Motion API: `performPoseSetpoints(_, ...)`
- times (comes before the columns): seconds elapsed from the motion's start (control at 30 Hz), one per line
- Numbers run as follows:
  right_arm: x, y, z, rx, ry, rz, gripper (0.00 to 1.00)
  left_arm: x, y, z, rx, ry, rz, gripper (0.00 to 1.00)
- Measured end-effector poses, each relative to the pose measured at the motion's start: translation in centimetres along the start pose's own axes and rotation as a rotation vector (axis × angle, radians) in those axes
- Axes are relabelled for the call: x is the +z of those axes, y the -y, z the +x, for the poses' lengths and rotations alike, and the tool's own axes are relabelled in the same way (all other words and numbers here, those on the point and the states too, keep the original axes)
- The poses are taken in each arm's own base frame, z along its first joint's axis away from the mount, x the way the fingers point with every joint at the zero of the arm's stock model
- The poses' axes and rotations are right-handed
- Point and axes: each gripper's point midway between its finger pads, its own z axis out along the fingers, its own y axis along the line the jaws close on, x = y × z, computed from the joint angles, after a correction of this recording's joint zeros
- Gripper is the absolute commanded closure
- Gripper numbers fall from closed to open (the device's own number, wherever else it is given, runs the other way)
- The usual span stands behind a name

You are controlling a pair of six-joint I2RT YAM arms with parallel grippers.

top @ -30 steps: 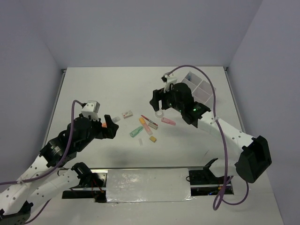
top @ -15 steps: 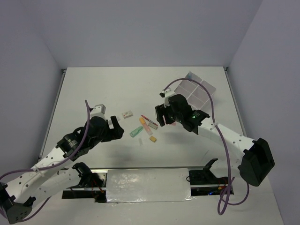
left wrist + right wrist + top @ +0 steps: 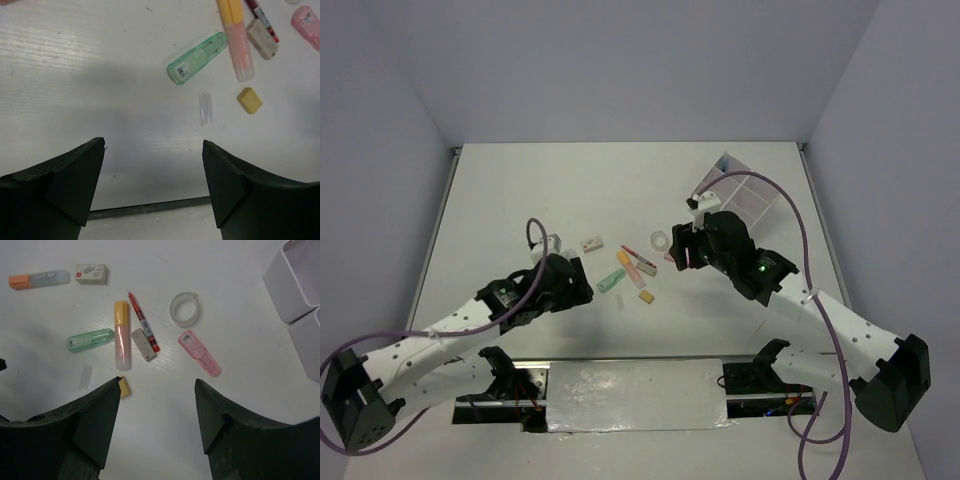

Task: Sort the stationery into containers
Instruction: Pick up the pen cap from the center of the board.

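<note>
A white tabletop (image 3: 520, 190) seen from above holds a loose scatter of stationery near its middle. A white square box with a cross divider (image 3: 752, 192) sits near the far right corner.

The left gripper (image 3: 152, 146) hovers on the near-left side of the scatter. Its two black fingers are spread wide with nothing between them. The right gripper (image 3: 157, 382) hangs over the scatter's right side, fingers likewise apart and empty.

The right wrist view shows the most items:
- A translucent white tape ring (image 3: 184, 309) lies on the side toward the box, with a flat pink marker (image 3: 199, 353) near it.
- A thin red pen (image 3: 143, 321) lies beside a pink highlighter with a yellow cap (image 3: 121, 335).
- A small grey-white eraser (image 3: 143, 344) touches the pen.
- A translucent green marker (image 3: 90, 340) lies just left of the highlighter.
- On the near side are a small yellow eraser block (image 3: 123, 387) and a clear plastic cap (image 3: 86, 377).
- Toward the left edge, apart from the rest, lie an orange-capped clear marker (image 3: 38, 278) and a white paper-sleeved eraser (image 3: 91, 273). The left wrist view does not show this eraser.

This view catches only two rounded corners of the box, while the overhead view shows all four compartments.

The left wrist view is closer. It shows the printed label on the green marker, and the clear cap lying apart from the yellow block.
</note>
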Motion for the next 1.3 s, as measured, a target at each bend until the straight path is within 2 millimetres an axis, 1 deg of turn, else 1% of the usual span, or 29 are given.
performPoseSetpoints(0.1,-0.8,0.3,-0.1,0.018,0.025,0.012,0.30,1.4,0.4,1.4,0.021,-0.038,-0.059,0.11)
performPoseSetpoints(0.17,-1.3,0.6,-0.1,0.028,0.041,0.020,0.30,2.0,1.0,1.7,0.028,-0.048,-0.084,0.11)
performPoseSetpoints(0.2,-1.4,0.7,0.0,0.028,0.043,0.023,0.30,2.5,1.6,1.7,0.035,-0.049,-0.097,0.11)
performPoseSetpoints(0.3,-1.3,1.2,0.5,0.027,0.039,0.047,0.29,3.3,2.8,1.2,0.028,-0.033,-0.113,0.11)
performPoseSetpoints(0.4,-1.1,1.8,1.0,0.024,0.024,0.078,0.29,3.9,3.5,0.8,0.024,-0.014,-0.104,0.11)
performPoseSetpoints(0.67,-0.2,3.5,1.7,0.016,0.002,0.186,0.26,6.3,5.6,1.1,0.032,-0.036,-0.100,0.11)
performPoseSetpoints(0.73,-0.2,4.0,1.5,0.019,0.009,0.212,0.25,6.7,6.2,1.0,0.040,-0.043,-0.120,0.12)
performPoseSetpoints(0.9,-1.0,4.9,0.5,0.033,0.056,0.266,0.24,7.7,8.9,0.3,0.040,-0.034,-0.165,0.15)
performPoseSetpoints(0.97,-1.6,5.0,-0.1,0.042,0.085,0.270,0.23,8.0,9.1,0.7,0.041,-0.040,-0.174,0.15)
performPoseSetpoints(1.07,-2.9,5.2,-1.3,0.062,0.146,0.273,0.22,8.4,8.5,1.8,0.045,-0.062,-0.206,0.18)
performPoseSetpoints(1.13,-3.4,5.2,-1.8,0.069,0.169,0.266,0.22,8.8,8.2,2.6,0.044,-0.075,-0.227,0.19)
performPoseSetpoints(1.17,-3.7,5.1,-2.1,0.073,0.182,0.261,0.22,9.1,8.0,3.0,0.049,-0.083,-0.239,0.23)
performPoseSetpoints(1.2,-4.0,5.0,-2.3,0.077,0.194,0.255,0.22,9.5,7.8,3.5,0.047,-0.092,-0.253,0.24)
performPoseSetpoints(1.3,-4.3,4.9,-2.7,0.085,0.213,0.242,0.22,10.4,7.0,4.9,0.061,-0.121,-0.290,0.35)
